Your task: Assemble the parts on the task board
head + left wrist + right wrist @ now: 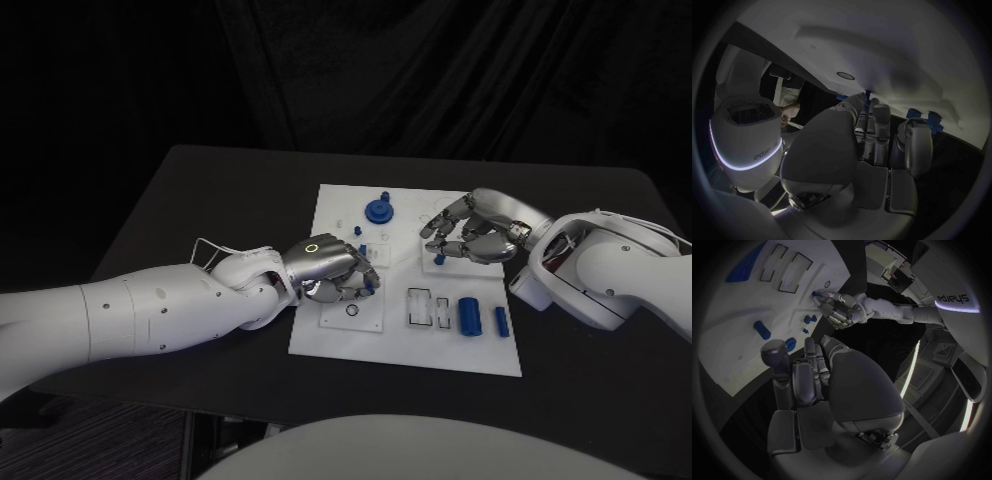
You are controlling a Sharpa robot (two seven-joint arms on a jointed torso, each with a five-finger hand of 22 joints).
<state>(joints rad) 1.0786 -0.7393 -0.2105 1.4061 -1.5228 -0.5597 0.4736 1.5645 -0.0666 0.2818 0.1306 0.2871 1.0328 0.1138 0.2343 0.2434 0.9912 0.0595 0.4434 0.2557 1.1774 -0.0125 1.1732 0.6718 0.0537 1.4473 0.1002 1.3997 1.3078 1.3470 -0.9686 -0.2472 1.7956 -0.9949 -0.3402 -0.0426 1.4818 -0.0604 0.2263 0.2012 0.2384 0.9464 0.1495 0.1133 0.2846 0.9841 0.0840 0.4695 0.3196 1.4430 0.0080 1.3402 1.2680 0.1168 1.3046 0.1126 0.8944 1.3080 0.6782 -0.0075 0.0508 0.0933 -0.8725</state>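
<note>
**Both hands on the board, small parts waiting**

Nearest us, at the front edge of the task board (404, 355), we see two loose blue parts: a stubby cylinder (472, 315) and a slimmer bar (500, 320), side by side, just beside two empty rectangular slots (420, 306). We judge them light, rigid and smooth, so they should lift easily but could slip or roll; pinching each across its short width, near the middle, looks safest.

A little farther in, our left hand (335, 268) rests over the board's left side, fingers curled down above a small ring-shaped socket (353, 312). In the right wrist view a small blue piece (819, 295) sits at its fingertips, but we cannot tell whether it is pinched or merely touched.

Across the board, our right hand (476, 235) hovers over the right side with fingers bent inward; whether it holds anything we cannot tell. A tiny blue peg (441, 261) stands just below it.

Farthest away, a blue knob-like part (378, 210) stands upright near the board's back edge, already seated by the look of it. The black tabletop (216, 190) surrounds everything.
</note>
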